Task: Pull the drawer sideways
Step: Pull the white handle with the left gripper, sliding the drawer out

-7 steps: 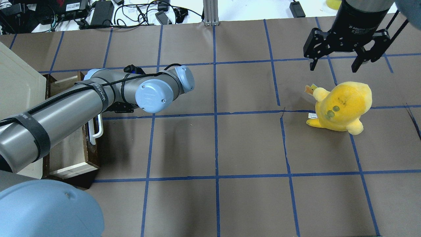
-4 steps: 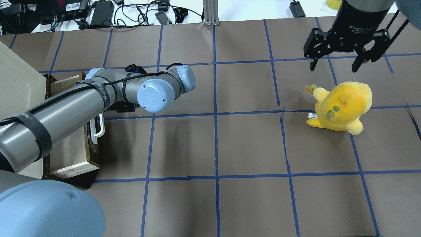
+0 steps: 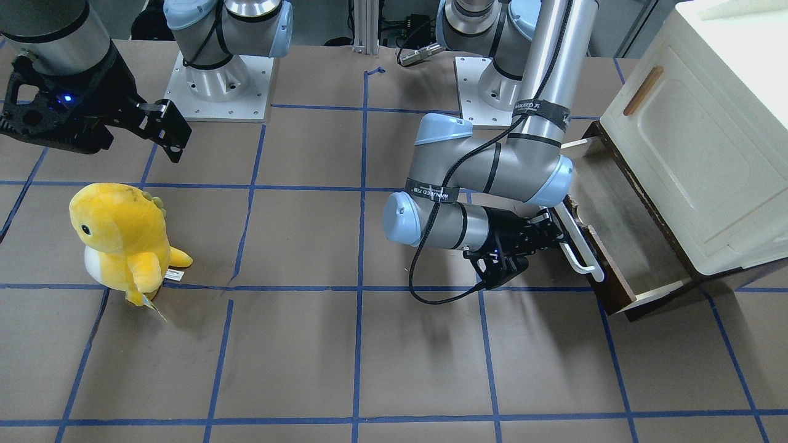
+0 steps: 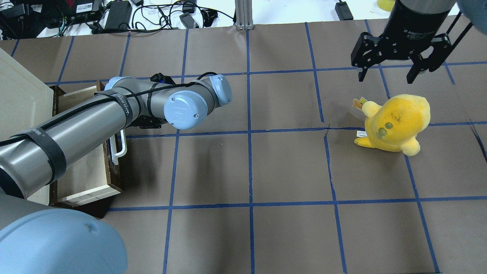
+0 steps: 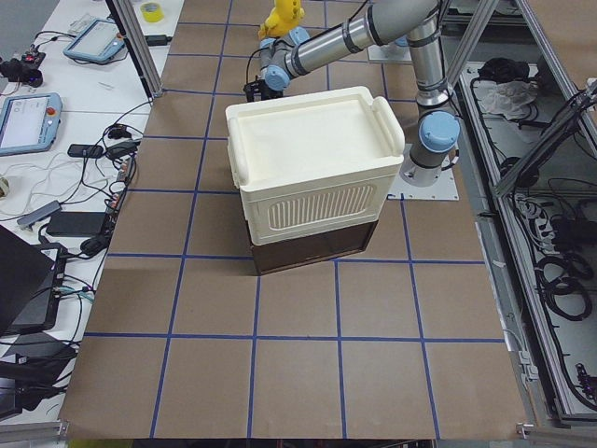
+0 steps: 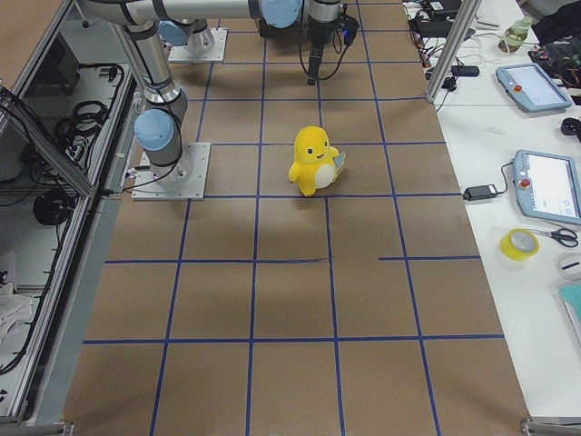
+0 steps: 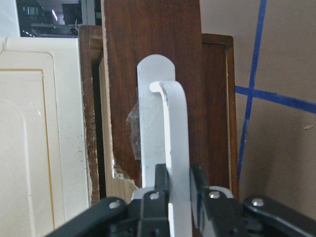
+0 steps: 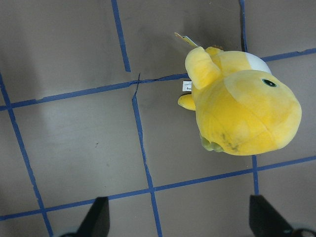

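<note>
The drawer [image 3: 611, 294] has a worn dark brown front and a long white bar handle [image 3: 580, 249]. It stands partly pulled out from under the cream cabinet [image 3: 689, 154], and its pale inner walls and floor show. In the overhead view the drawer [image 4: 113, 173] is at the far left. My left gripper [image 3: 553, 239] is shut on the handle; in the left wrist view its fingers pinch the white bar [image 7: 173, 128] from both sides. My right gripper [image 4: 385, 80] hangs open and empty at the far right, above the table.
A yellow plush toy [image 4: 395, 121] stands under the right gripper and also shows in the right wrist view [image 8: 242, 113]. The cabinet's cream door panel has a small wooden handle [image 3: 642, 90]. Cables and power bricks [image 4: 118, 15] lie beyond the table's far edge.
The left arm has moved right in the overhead view, and the drawer has slid further out of the cabinet with it. The right arm and the plush have not moved.
</note>
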